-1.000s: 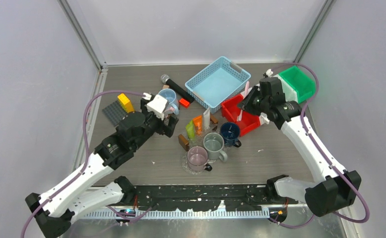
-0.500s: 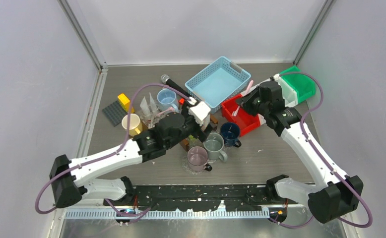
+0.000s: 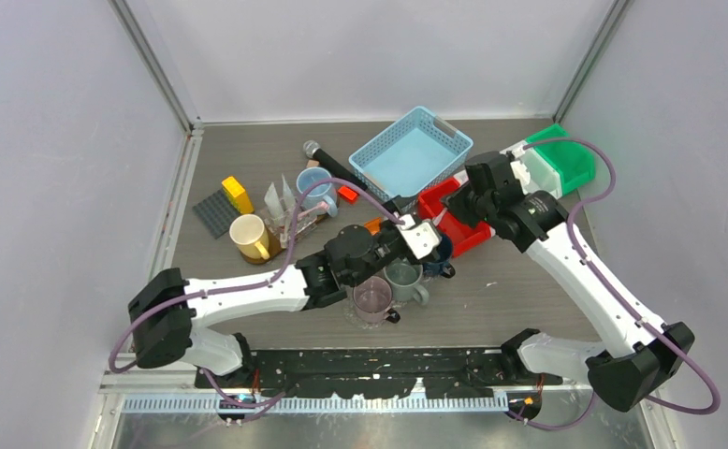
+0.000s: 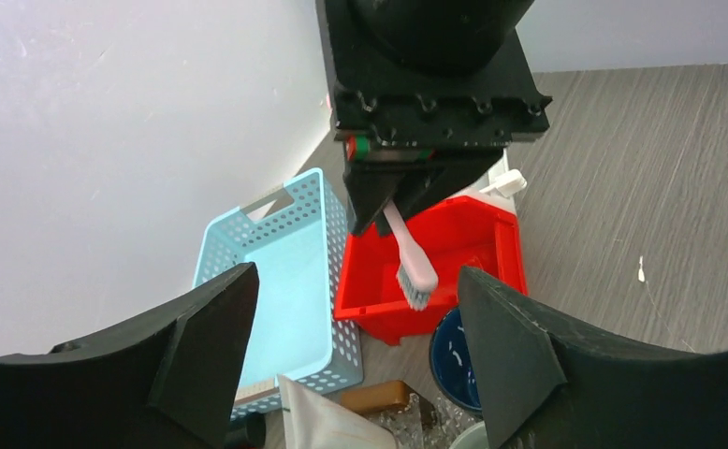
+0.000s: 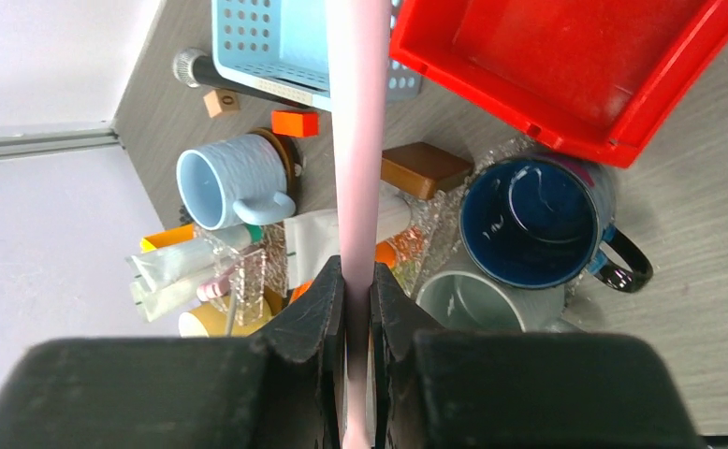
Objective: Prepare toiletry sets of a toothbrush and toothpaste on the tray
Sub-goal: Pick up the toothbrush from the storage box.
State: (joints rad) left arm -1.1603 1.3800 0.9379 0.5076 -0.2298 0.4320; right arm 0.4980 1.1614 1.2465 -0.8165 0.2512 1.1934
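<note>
A pink toothbrush (image 5: 358,112) sticks out from between the fingers of my right gripper (image 5: 357,271), which is shut on its handle. In the left wrist view that gripper (image 4: 388,206) hangs over the red tray (image 4: 473,243), with the toothbrush bristles (image 4: 414,281) pointing down just above it. My left gripper (image 4: 353,281) is open and empty. It hovers over the mugs and faces the red tray (image 3: 468,234). A white toothpaste tube (image 5: 318,238) lies below it beside an orange one (image 5: 385,253). More tubes (image 5: 178,267) sit further left.
A light blue basket (image 3: 407,154) stands behind the red tray and a green bin (image 3: 561,159) to its right. Navy (image 5: 538,220), grey (image 3: 402,276) and pink (image 3: 371,297) mugs crowd the middle. A light blue mug (image 3: 313,182), a yellow mug (image 3: 248,234) and a black microphone (image 3: 327,161) are at the left.
My left arm has swung right, from the light blue mug to above the middle mugs. My right gripper has risen a little with the toothbrush, over the red tray.
</note>
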